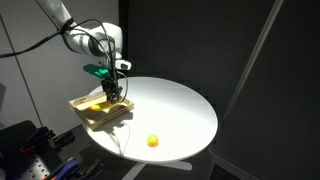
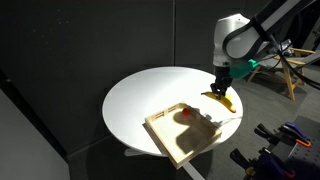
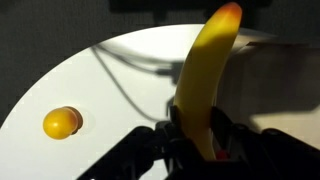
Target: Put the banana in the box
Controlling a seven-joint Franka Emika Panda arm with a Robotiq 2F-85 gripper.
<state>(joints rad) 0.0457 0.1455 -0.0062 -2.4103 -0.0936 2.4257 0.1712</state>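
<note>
My gripper (image 3: 198, 128) is shut on the yellow banana (image 3: 205, 75), which fills the middle of the wrist view and points away from the jaws. In both exterior views the gripper (image 1: 113, 92) (image 2: 222, 90) holds the banana (image 1: 97, 105) (image 2: 222, 99) well above the table. The box (image 1: 108, 118) (image 2: 178, 138) is a shallow tan wooden tray at the rim of the round white table (image 1: 175, 110) (image 2: 145, 95). A small red mark (image 2: 184, 114) shows inside the box.
A small round orange-yellow ball (image 1: 153, 141) (image 3: 61, 122) lies on the table near its front edge. A cable's shadow runs across the tabletop. Dark curtains stand behind, and blue-black equipment (image 2: 285, 140) sits beside the table.
</note>
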